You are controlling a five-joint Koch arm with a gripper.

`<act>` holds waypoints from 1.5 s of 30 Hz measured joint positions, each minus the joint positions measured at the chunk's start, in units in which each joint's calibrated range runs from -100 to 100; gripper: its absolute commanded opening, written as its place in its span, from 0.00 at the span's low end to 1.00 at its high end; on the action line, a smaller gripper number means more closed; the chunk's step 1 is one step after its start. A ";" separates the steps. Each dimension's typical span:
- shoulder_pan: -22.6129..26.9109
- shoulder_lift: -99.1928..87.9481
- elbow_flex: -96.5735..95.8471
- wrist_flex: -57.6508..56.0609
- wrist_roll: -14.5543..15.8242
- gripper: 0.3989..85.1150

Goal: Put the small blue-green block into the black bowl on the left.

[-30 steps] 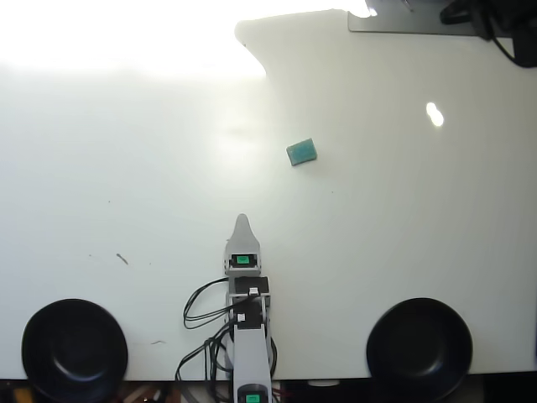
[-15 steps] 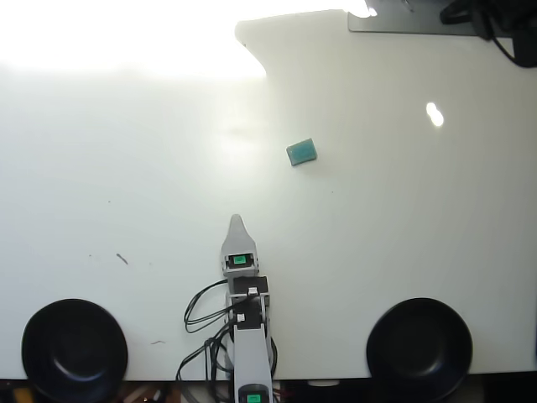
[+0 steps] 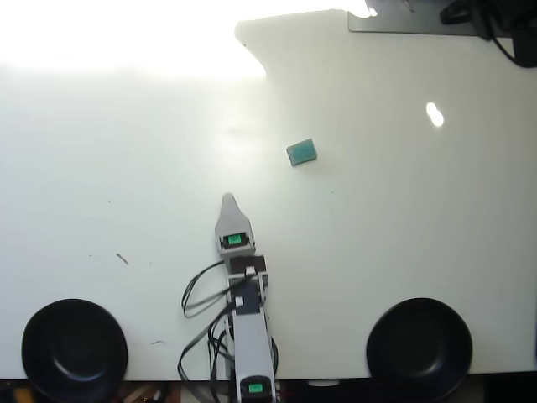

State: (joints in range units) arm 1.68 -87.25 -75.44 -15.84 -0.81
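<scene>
The small blue-green block [image 3: 302, 153], a matte teal piece of slightly rectangular outline, is seen lying flat and slightly rotated on the white tabletop [image 3: 403, 218], a little right of centre in the overhead view. It is touched by nothing. Below and to the left of it, well apart, the grey pointed gripper [image 3: 227, 200] is found, its tip directed up the picture. Only a single tapered tip is shown from above, so whether the jaws are apart or together cannot be told. Nothing is seen held in it. Behind the tip a tiny bright-green square [image 3: 234, 241] is carried on the grey arm [image 3: 249, 336], which runs down to the bottom edge, with looped black cables [image 3: 195, 302] beside it on the left.

The round, glossy black bowl [image 3: 74, 348] is placed at the lower left corner of the view, far from the block, and its inside is seen to be empty. A second identical black bowl [image 3: 419, 346] is set at the lower right. The upper left of the tabletop is washed out by strong glare [image 3: 126, 34].
</scene>
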 measured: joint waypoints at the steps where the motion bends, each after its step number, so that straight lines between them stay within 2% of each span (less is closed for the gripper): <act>1: -0.24 1.64 2.03 -0.99 -0.49 0.55; 13: -3.81 23.48 31.95 -19.58 -7.77 0.55; 18: -6.64 33.84 39.24 -21.31 -9.82 0.55; 24: -9.77 47.47 49.40 -24.19 -10.40 0.55; 30: -12.11 54.42 50.69 -25.34 -11.62 0.56; 45: -15.09 69.32 58.08 -25.42 -13.24 0.55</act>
State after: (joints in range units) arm -13.41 -17.93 -17.36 -41.26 -14.04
